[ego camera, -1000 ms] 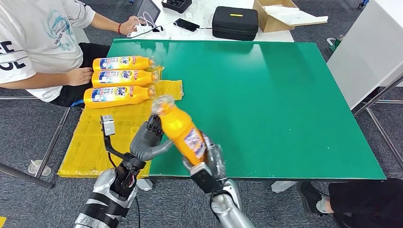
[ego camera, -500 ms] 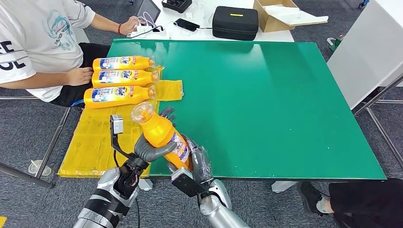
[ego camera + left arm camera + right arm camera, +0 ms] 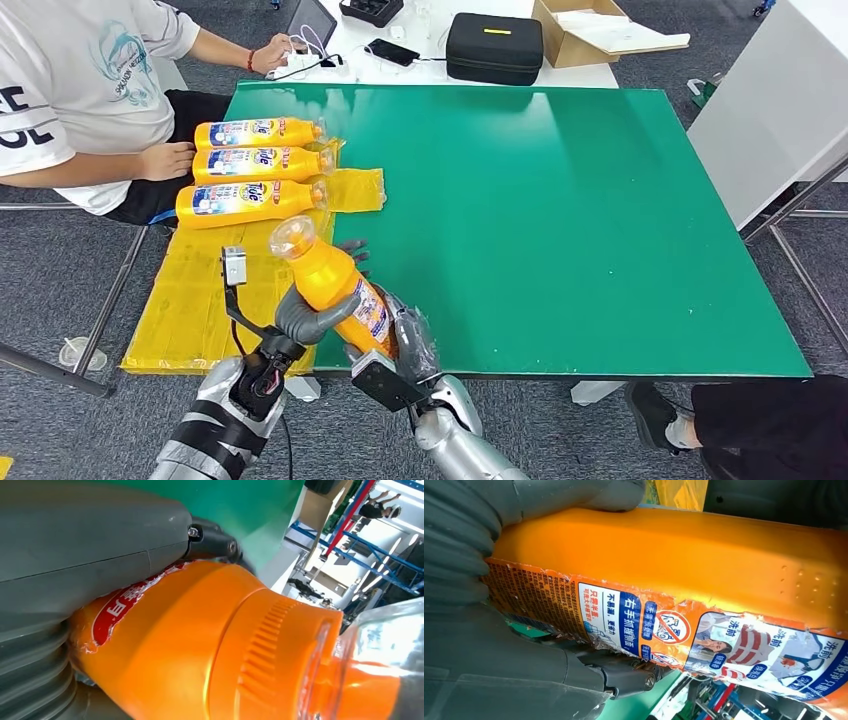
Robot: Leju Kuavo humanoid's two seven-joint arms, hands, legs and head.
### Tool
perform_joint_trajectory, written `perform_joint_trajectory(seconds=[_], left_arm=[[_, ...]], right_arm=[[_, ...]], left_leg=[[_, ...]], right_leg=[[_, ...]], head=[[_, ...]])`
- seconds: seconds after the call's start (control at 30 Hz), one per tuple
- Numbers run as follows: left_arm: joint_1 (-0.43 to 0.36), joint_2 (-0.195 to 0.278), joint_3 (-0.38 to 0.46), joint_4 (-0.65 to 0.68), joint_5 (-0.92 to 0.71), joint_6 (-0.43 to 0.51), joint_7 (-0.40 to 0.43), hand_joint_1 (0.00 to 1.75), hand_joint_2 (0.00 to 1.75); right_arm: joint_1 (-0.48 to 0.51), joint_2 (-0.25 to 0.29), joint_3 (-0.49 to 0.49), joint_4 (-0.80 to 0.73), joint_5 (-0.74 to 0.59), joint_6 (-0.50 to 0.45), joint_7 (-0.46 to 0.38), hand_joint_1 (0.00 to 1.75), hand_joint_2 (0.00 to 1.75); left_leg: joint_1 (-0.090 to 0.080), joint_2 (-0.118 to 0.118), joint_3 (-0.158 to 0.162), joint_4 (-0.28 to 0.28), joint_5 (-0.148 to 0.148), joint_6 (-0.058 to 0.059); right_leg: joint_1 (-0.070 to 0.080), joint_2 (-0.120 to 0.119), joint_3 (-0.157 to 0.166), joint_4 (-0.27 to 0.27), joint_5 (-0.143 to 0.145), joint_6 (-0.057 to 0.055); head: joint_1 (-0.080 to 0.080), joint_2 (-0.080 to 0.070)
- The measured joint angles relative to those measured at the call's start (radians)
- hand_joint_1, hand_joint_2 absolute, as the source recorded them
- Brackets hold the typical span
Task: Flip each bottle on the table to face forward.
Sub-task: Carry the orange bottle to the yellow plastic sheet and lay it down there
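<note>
Green table (image 3: 560, 200) takes most of the head view, with a yellow sheet (image 3: 200, 290) draped over its left near corner. A seated person (image 3: 70, 100) sits at the table's left edge, one hand resting near the sheet.

Three orange bottles (image 3: 250, 160) lie in a row on the far part of the sheet, labels up, caps pointing right; these look already done.

Fourth orange bottle (image 3: 335, 290) is held in the air above the table's near edge, beside the sheet, tilted with its clear cap up and toward the left. Both hands are on it: left hand (image 3: 310, 315) wraps the upper body from the left, right hand (image 3: 405, 345) grips the lower body and base.

Change: a second ago the bottle was higher and further right over the green, and the left hand was only reaching. In the last half second it shifted left and down and the left hand has closed on it. Reads as a handover or in-hand turn mid-flip, then a lay-down next to the row.

Right wrist view shows the printed back label (image 3: 704, 630) facing out, torn at the edges, so the front is probably not yet up.

In the way: the row of bottles is close to the likely drop spot and the person's hand is near. Black case (image 3: 495, 45) and cardboard box (image 3: 585, 30) sit well apart on the far white table.
</note>
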Motion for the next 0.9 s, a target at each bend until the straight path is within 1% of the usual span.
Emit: perform_joint_trajectory(seconds=[0.03,0.17,0.2,0.23,0.3,0.33,0.37,0.57,0.77,0.9], left_arm=[[0.003,0.000,0.002,-0.004,0.001,0.000,-0.001,1.75,1.75],[0.014,0.002,0.008,-0.020,0.012,-0.001,-0.001,1.75,1.75],[0.016,0.002,0.009,-0.023,0.017,-0.002,0.000,1.75,1.75],[0.017,0.002,0.010,-0.025,0.020,-0.002,0.002,1.75,1.75],[0.019,0.003,0.012,-0.030,0.024,-0.002,0.004,1.75,1.75],[0.019,0.004,0.012,-0.033,0.025,-0.002,0.004,1.75,1.75],[0.020,0.004,0.012,-0.036,0.026,-0.002,0.006,1.75,1.75],[0.032,0.004,0.010,-0.067,0.024,0.009,0.015,1.75,1.75],[0.035,0.004,0.019,-0.095,-0.013,0.070,-0.011,1.75,1.75],[0.034,0.003,0.026,-0.108,-0.023,0.083,-0.019,1.75,1.75]], right_arm=[[-0.001,0.000,0.000,0.002,0.001,0.000,0.000,1.71,1.75],[-0.005,0.001,0.000,0.006,0.004,0.000,0.004,1.19,1.75],[-0.006,0.002,0.000,0.006,0.005,0.000,0.006,0.92,1.75],[-0.007,0.002,0.000,0.006,0.007,0.000,0.009,0.61,1.75],[-0.008,0.003,0.001,0.007,0.009,0.002,0.014,0.03,0.87],[-0.008,0.003,0.001,0.007,0.010,0.003,0.017,0.00,0.44],[-0.009,0.003,0.002,0.008,0.010,0.003,0.022,0.00,0.00],[-0.011,0.004,0.001,0.013,-0.017,0.015,0.051,0.00,0.00],[-0.013,0.006,-0.019,-0.011,-0.073,0.069,0.041,0.00,0.00],[-0.012,0.006,-0.027,-0.031,-0.078,0.078,0.041,0.00,0.00]], left_leg=[[0.000,0.000,0.000,0.000,0.000,0.000],[0.000,0.000,0.000,0.000,0.000,0.000],[0.000,0.000,0.000,0.000,0.000,0.000],[0.000,0.000,0.000,0.000,0.000,0.000],[0.000,0.000,0.000,0.000,0.000,0.000],[0.000,0.000,0.000,0.000,0.000,0.000],[0.000,0.000,0.000,0.000,0.000,0.000],[0.000,0.000,0.000,0.000,0.000,0.000],[0.000,0.000,0.000,0.000,0.000,0.000],[0.000,0.000,0.000,0.000,0.000,0.000]], right_leg=[[0.000,0.000,0.000,0.000,0.000,0.000],[0.000,0.000,0.000,0.000,0.000,0.000],[0.000,0.000,0.000,0.000,0.000,0.000],[0.000,0.000,0.000,0.000,0.000,0.000],[0.000,0.000,0.000,0.000,0.000,0.000],[0.000,0.000,0.000,0.000,0.000,0.000],[0.000,0.000,0.000,0.000,0.000,0.000],[0.000,0.000,0.000,0.000,0.000,0.000],[0.000,0.000,0.000,0.000,0.000,0.000],[0.000,0.000,0.000,0.000,0.000,0.000]], head=[[0.000,0.000],[0.000,0.000],[0.000,0.000],[0.000,0.000],[0.000,0.000],[0.000,0.000],[0.000,0.000],[0.000,0.000],[0.000,0.000],[0.000,0.000]])
